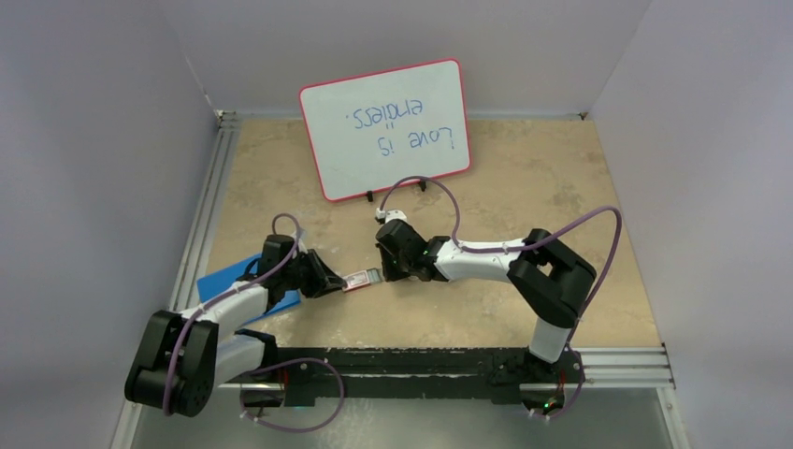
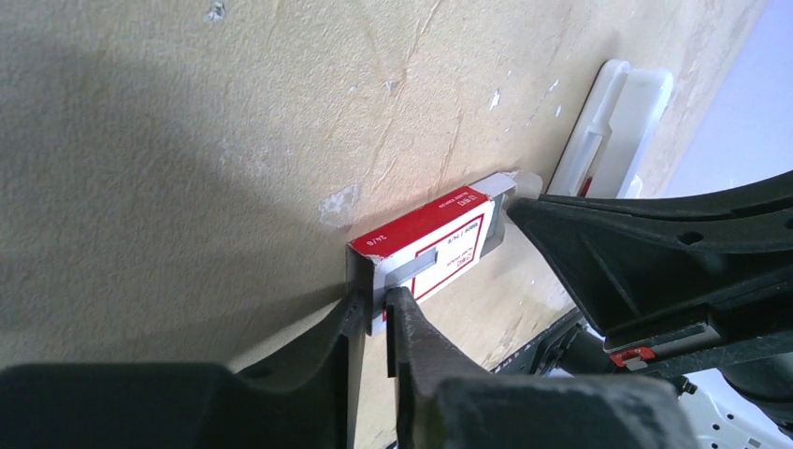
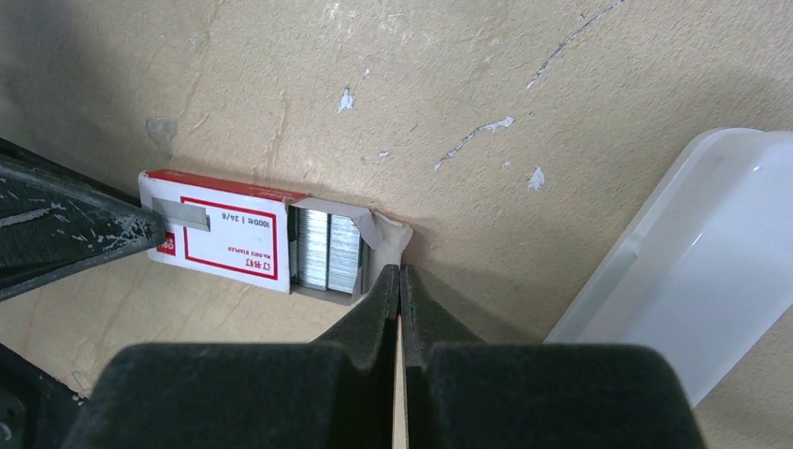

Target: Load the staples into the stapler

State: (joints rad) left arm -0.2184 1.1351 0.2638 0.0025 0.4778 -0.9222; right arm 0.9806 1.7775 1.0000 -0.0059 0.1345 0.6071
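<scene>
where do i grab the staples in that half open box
Probably the exposed ends of the staples, where the grey tray sticks out of the red box. Come from above: they lie flat with tray walls at the sides, so only the top is open.

The staples (image 3: 327, 251) were silvery-grey strips packed side by side in a grey tray (image 3: 332, 204). The tray stood partly slid out of the 3 o'clock end of a small red box (image 3: 224, 238) with a white, red-framed label. The box lay label up near the middle of the table (image 1: 524, 187), its length running 9 to 3 o'clock. The stapler (image 2: 612, 122), slim white plastic and only partly in view, lay at about 3 o'clock of the box, near it but apart and slanted to it.
</scene>
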